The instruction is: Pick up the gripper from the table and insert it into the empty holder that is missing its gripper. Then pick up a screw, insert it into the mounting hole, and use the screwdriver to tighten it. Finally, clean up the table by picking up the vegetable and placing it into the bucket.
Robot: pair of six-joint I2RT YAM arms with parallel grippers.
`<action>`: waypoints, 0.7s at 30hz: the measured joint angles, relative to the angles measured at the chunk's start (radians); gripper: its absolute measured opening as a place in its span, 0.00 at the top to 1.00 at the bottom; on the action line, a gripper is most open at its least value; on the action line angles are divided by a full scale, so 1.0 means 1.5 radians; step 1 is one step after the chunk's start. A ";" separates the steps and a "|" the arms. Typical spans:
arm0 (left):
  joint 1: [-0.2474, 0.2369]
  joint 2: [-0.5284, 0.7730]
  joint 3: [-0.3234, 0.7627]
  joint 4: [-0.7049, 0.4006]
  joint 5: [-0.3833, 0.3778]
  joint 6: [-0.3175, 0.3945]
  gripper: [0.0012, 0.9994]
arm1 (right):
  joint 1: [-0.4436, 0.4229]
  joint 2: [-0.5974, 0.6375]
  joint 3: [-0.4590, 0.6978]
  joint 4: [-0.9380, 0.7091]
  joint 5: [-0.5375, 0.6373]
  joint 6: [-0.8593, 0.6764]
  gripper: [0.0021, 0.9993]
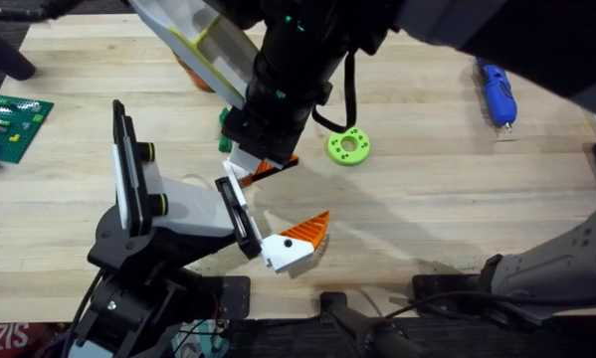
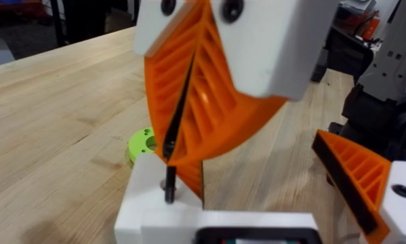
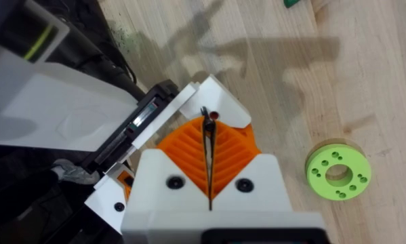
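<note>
Screw (image 3: 205, 116) was kept upright, clamped tight in the right gripper (image 3: 207, 139), tip pointed straight down at the mounting hole (image 3: 215, 115) of the white gripper block (image 3: 224, 103) just below

The table (image 1: 447, 189) is pale, light-brown wood with a fine straight grain, and on it lie a bright-blue screwdriver (image 1: 496, 94) with a grey tip, a lime-green disc (image 1: 348, 146) pierced with small holes, and a green baseplate (image 1: 14, 124) dotted with red, white and blue bricks. The holder (image 1: 178, 214) has a white body, flat black plates and black knobs ringed in green over a black base, and the gripper (image 1: 296, 244) fitted at its end is white with an orange ribbed wedge and one black dot. The right gripper (image 3: 208, 146) has white fingers with black screw heads and orange ribbed pads (image 3: 233, 152) pressed on a thin black screw (image 3: 206, 122), and a white block (image 2: 155, 196) lies beneath it.
</note>
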 joint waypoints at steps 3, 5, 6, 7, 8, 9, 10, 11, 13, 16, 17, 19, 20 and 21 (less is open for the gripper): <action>0.000 0.000 0.000 0.001 0.000 0.000 0.02 | 0.000 0.000 0.000 -0.002 0.000 0.000 0.99; 0.000 0.000 0.000 0.001 0.000 -0.001 0.02 | 0.000 0.000 0.000 -0.004 0.003 0.000 0.99; 0.000 0.000 0.000 0.001 0.000 -0.001 0.02 | 0.000 0.000 0.000 -0.006 0.007 0.000 0.99; 0.000 0.000 0.000 0.001 0.000 -0.001 0.02 | 0.000 0.000 0.000 -0.007 0.010 0.000 0.99; 0.000 0.000 0.000 0.001 0.000 -0.001 0.02 | 0.000 0.000 0.000 -0.009 0.017 0.000 0.99; 0.000 0.000 0.000 0.001 0.000 -0.001 0.02 | 0.000 0.000 0.000 -0.012 0.025 0.000 0.99; 0.000 0.000 0.000 0.001 0.000 -0.001 0.02 | 0.000 0.000 0.000 -0.014 0.031 0.000 0.99; 0.000 0.000 0.000 0.001 0.000 -0.001 0.02 | 0.000 0.000 0.000 -0.015 0.037 0.000 0.99; 0.000 0.000 0.000 0.001 0.000 -0.001 0.02 | 0.000 0.000 0.000 -0.016 0.045 0.000 0.99; 0.000 0.000 0.000 0.001 0.000 -0.001 0.02 | 0.000 0.000 0.000 -0.016 0.052 0.000 0.99; 0.000 0.000 0.000 0.001 0.000 -0.001 0.02 | 0.000 0.000 0.000 -0.016 0.055 0.000 0.99; 0.000 0.000 0.000 0.001 0.000 -0.001 0.02 | 0.000 -0.001 0.000 -0.016 0.057 0.000 0.99; 0.000 0.000 0.000 0.001 0.000 -0.001 0.02 | 0.000 -0.001 0.000 -0.016 0.058 0.000 0.99; 0.000 0.000 0.000 0.001 0.000 -0.001 0.02 | 0.000 -0.001 0.001 -0.017 0.058 0.000 0.99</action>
